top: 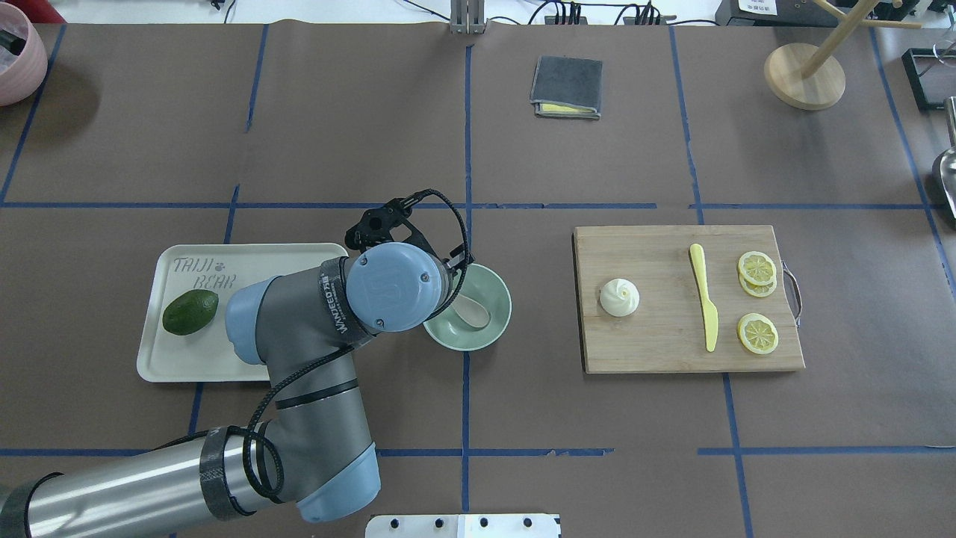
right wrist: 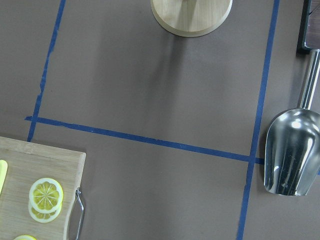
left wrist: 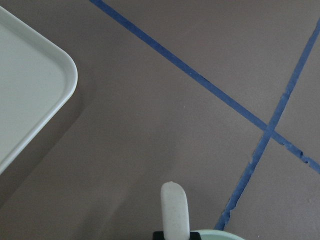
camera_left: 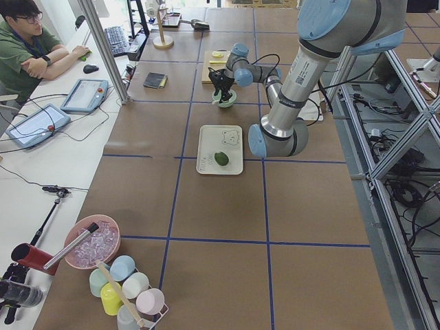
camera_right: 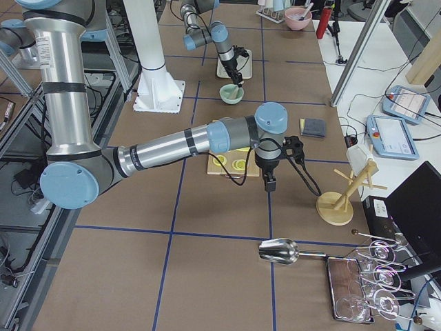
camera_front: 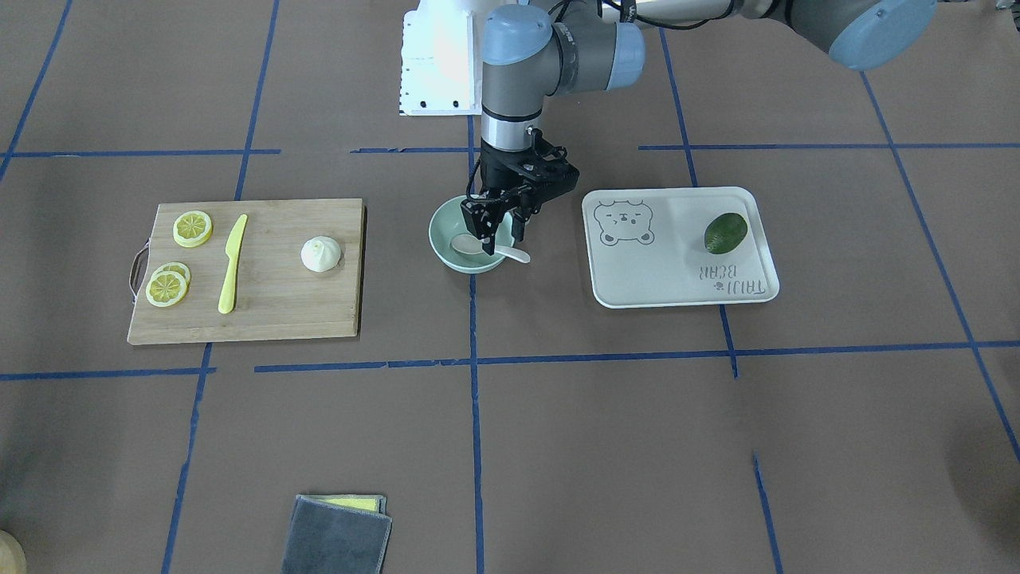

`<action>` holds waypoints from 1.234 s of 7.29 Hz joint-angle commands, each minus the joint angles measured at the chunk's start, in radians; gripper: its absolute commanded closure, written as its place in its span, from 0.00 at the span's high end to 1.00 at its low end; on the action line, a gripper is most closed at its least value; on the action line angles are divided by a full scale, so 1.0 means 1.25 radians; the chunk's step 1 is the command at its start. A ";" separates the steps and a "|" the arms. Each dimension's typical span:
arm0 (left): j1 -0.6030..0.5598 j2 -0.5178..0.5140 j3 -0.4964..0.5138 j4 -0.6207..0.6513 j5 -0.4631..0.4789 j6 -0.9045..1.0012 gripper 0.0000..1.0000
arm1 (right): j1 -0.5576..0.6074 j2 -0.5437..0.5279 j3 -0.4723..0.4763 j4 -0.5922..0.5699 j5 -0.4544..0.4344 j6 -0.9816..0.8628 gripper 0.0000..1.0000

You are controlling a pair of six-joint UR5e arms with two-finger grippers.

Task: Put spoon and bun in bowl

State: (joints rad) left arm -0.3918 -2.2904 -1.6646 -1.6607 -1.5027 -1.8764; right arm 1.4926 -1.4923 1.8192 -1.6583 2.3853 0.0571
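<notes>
The pale grey-white spoon (camera_front: 466, 243) lies in the mint-green bowl (camera_front: 445, 239) at the table's middle, scoop on the bottom and handle over the rim. My left gripper (camera_front: 502, 235) hangs just over it with its jaws apart, on either side of the handle. The handle tip shows in the left wrist view (left wrist: 174, 207). The white pleated bun (camera_front: 320, 253) sits on the wooden cutting board (camera_front: 279, 311), away from the bowl. My right gripper (camera_right: 268, 185) shows only in the exterior right view, beyond the board's far end; I cannot tell if it is open.
A yellow knife (camera_front: 233, 263) and lemon slices (camera_front: 193, 228) lie on the board. A dark green fruit (camera_front: 725, 233) sits on the white tray (camera_front: 661, 279) next to the bowl. A grey cloth (camera_front: 339, 534) lies at the far edge. A wooden stand (right wrist: 191, 15) and metal scoop (right wrist: 292, 155) lie under the right wrist.
</notes>
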 commanded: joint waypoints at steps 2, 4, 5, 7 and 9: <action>-0.042 0.093 -0.147 0.008 -0.010 0.325 1.00 | 0.000 0.002 0.033 0.001 0.006 0.016 1.00; -0.205 0.163 -0.192 0.007 -0.182 0.692 1.00 | -0.013 0.002 0.071 0.036 0.009 0.025 1.00; -0.294 0.194 -0.192 0.007 -0.232 0.876 1.00 | -0.026 0.000 0.072 0.090 0.018 0.030 1.00; -0.487 0.281 -0.189 0.006 -0.348 1.237 1.00 | -0.098 0.003 0.100 0.135 0.010 0.120 1.00; -0.744 0.390 -0.123 0.006 -0.553 1.493 1.00 | -0.173 0.010 0.107 0.187 -0.024 0.181 1.00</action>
State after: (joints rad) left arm -1.1252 -1.8884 -1.8734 -1.6536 -2.0372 -0.2097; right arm 1.3398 -1.4876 1.9431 -1.4564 2.3824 0.2328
